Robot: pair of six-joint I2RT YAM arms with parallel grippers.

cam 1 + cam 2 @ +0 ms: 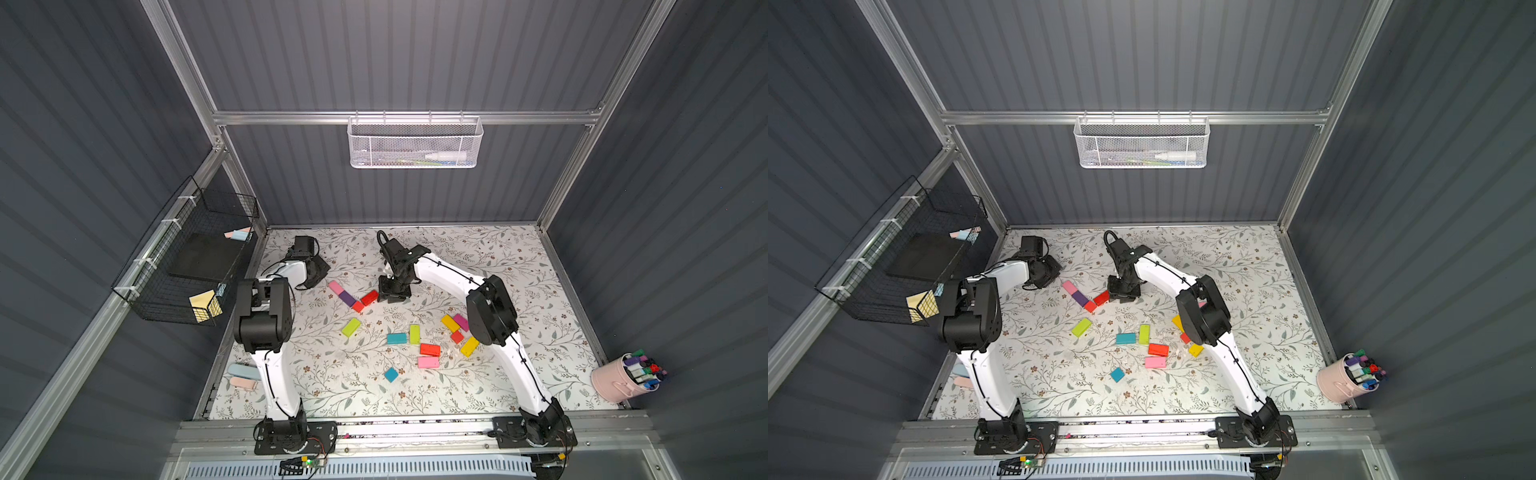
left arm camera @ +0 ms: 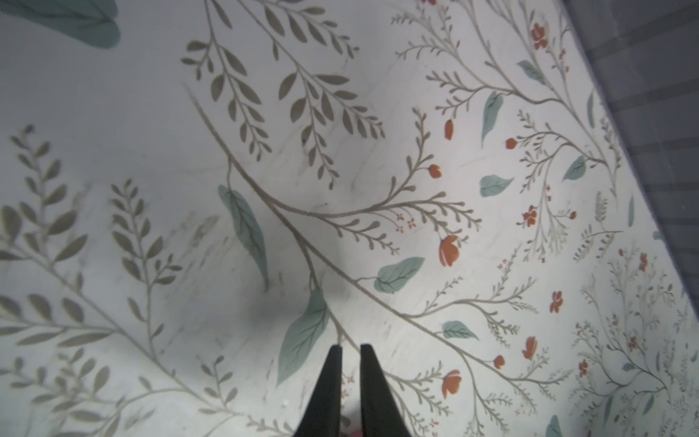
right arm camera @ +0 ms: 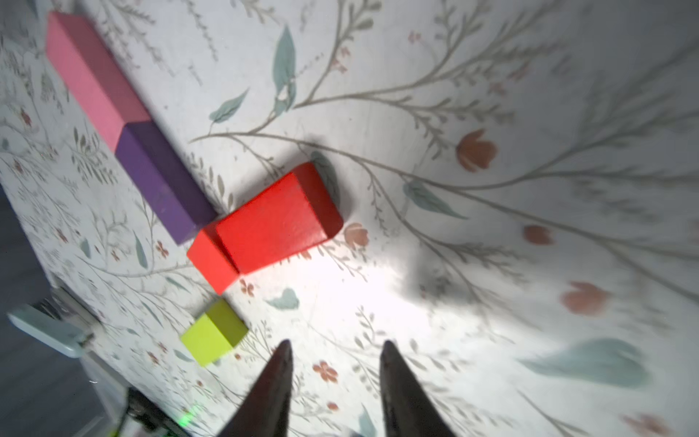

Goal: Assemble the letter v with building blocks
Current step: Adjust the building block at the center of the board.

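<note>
Four building blocks lie in a bent row on the floral table: a pink block (image 1: 335, 286) (image 3: 94, 75), a purple block (image 1: 347, 298) (image 3: 162, 181), a small red square (image 1: 358, 306) (image 3: 212, 261) and a long red block (image 1: 369, 297) (image 3: 276, 215) angled up to the right. My right gripper (image 1: 388, 296) (image 3: 336, 344) hovers just right of the long red block, open, with nothing between its fingers. My left gripper (image 1: 322, 268) (image 2: 350, 346) sits left of the pink block over bare table, slightly open and holding nothing. A lime block (image 1: 351, 327) (image 3: 212, 333) lies nearer the front.
Loose blocks lie mid-table: teal (image 1: 396, 338), lime (image 1: 414, 334), red (image 1: 429, 349), pink (image 1: 428, 363), teal square (image 1: 391, 374), yellow (image 1: 450, 323), magenta (image 1: 461, 321). A pink marker cup (image 1: 627, 376) stands front right. Pastel cases (image 1: 243, 376) lie front left beneath a black wire basket (image 1: 187, 266).
</note>
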